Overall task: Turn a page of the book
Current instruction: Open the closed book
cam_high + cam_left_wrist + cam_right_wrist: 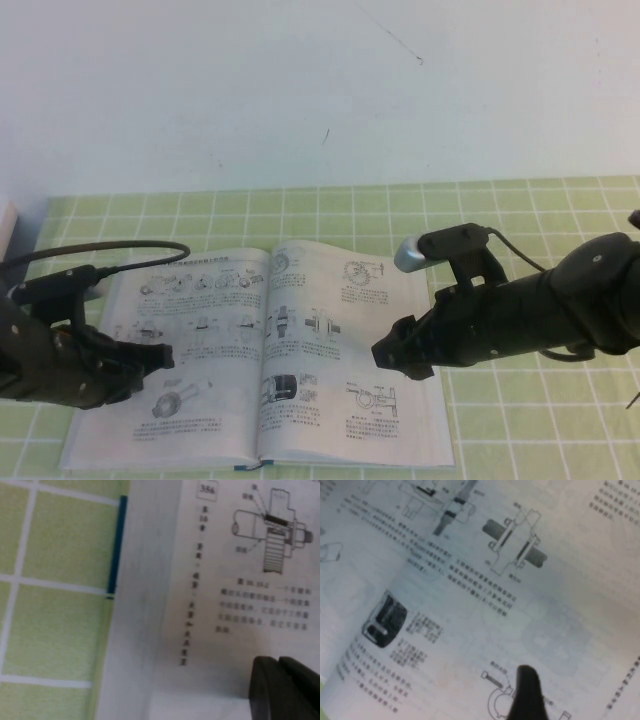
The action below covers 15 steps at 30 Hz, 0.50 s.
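The book (215, 425) lies open on the green checked mat, its white pages printed with black part drawings. The page (345, 300) on the book's right side lies flat; it fills the right wrist view (470, 580). My left gripper (162, 357) is shut and holds its tips above the left-hand page near the outer edge; it also shows in the left wrist view (282, 685). My right gripper (388, 357) sits low over the right-hand page, its dark tip (527, 695) above a drawing. The book's blue cover edge (116, 545) shows beside the page block.
The green checked mat (520, 420) runs around the book, to a white wall at the back. A black cable (110, 250) loops from the left arm over the book's far left corner. A pale object (6, 225) stands at the far left edge.
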Available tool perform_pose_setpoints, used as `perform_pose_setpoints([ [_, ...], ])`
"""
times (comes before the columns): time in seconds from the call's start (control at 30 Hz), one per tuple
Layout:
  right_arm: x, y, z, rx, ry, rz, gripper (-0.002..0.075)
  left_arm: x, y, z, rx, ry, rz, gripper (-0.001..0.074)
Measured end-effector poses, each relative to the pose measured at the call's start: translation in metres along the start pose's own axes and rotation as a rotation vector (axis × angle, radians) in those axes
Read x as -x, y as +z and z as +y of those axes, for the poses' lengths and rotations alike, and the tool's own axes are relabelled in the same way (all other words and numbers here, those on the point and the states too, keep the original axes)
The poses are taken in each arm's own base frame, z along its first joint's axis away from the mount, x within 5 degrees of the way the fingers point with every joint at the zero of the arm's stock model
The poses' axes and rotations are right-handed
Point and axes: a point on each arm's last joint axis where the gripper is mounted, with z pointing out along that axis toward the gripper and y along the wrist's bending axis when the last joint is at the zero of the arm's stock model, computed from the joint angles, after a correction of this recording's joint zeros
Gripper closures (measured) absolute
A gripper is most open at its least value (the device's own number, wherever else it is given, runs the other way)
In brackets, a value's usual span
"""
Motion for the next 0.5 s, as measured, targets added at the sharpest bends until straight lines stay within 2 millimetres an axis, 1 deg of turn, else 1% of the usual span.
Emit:
perform_pose_setpoints([
  [0.13,-0.002,0.014,-0.005,0.009,0.095,0.005,0.0244,0.008,-0.003,-0.01,-0.06,0.004,0.048,0.0738],
  [0.27,0.0,0.021,-0.007,0.008,0.131,0.004,0.0244,0.014,-0.006,-0.02,-0.137,0.035,0.045,0.0738],
  [0.37,0.001,0.024,-0.008,0.008,0.158,0.004,0.0244,0.015,-0.004,-0.022,-0.171,0.046,0.041,0.0738],
  [0.5,-0.001,0.027,-0.013,0.01,0.22,0.018,0.0244,0.013,0.004,-0.022,-0.182,0.03,0.058,0.0738],
])
